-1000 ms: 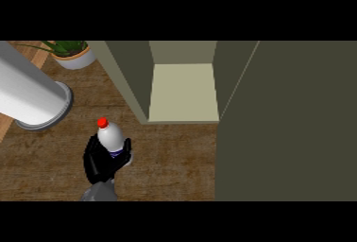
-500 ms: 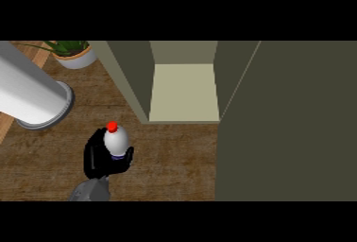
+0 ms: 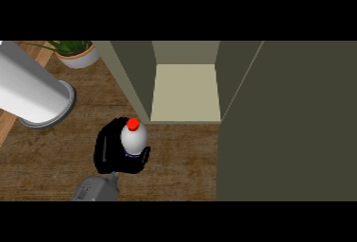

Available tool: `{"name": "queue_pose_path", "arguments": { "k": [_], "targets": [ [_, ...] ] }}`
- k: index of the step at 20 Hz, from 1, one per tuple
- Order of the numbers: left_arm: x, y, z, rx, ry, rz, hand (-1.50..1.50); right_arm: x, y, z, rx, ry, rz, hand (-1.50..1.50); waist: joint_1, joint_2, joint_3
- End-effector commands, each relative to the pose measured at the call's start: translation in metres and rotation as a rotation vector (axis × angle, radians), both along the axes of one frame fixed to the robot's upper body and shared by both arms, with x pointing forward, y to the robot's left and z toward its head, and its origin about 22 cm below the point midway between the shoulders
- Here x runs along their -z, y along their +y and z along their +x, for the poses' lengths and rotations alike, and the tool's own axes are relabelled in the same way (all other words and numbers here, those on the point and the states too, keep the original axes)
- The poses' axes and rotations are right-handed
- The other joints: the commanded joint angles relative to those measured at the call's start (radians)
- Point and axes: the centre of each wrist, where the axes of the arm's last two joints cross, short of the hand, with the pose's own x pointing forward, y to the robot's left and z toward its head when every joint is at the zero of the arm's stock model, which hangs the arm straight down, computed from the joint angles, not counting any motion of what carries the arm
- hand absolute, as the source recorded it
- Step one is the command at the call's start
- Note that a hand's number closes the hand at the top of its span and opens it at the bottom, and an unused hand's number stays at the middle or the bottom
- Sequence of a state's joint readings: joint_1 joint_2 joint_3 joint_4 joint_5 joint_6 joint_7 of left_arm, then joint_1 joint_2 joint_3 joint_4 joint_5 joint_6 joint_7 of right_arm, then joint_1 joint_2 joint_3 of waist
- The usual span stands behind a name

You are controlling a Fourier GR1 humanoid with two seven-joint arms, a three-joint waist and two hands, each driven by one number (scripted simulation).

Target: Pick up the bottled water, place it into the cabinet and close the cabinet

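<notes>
The lower part of the bottled water [image 3: 133, 139] was hidden inside the black left hand [image 3: 110, 151], whose fingers and thumb were curled round it; only the white upper body and red cap [image 3: 132, 124] showed. The bottle stood upright, just in front of the open cabinet [image 3: 185, 94], at its left front corner and outside it. The grey forearm [image 3: 96, 188] was cut off at the lower edge. The cabinet's pale inner floor was partly visible; its top was cut off. The dark cabinet door [image 3: 293, 123] stood open to the right of the opening and covered everything on that side. Left of the cabinet, a large white cylinder [image 3: 31, 92] lay partly out of view, and a potted plant [image 3: 75, 53] sat beyond it on the wooden counter [image 3: 181, 160].
</notes>
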State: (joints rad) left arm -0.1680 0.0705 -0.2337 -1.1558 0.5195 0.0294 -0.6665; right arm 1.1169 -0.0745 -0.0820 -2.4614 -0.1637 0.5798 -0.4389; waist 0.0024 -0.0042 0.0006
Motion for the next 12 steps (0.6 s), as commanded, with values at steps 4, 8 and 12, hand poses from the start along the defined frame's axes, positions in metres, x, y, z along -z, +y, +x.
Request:
{"name": "queue_pose_path", "arguments": {
  "k": [4,8,12],
  "targets": [
    [-0.067,-0.055,0.001,0.069,-0.056,0.010,1.50,-0.025,0.011,0.005,-0.012,-0.083,0.027,-1.50,0.000,0.001,0.000],
    [-0.088,-0.089,-0.025,0.119,-0.034,0.029,1.50,-0.020,0.002,0.006,-0.012,-0.067,0.016,-1.50,-0.005,0.000,0.000],
    [-0.119,-0.102,-0.032,0.133,-0.037,0.062,1.50,-0.020,0.002,0.010,-0.015,-0.068,0.031,-1.50,-0.001,0.001,0.000]
  ]
}}
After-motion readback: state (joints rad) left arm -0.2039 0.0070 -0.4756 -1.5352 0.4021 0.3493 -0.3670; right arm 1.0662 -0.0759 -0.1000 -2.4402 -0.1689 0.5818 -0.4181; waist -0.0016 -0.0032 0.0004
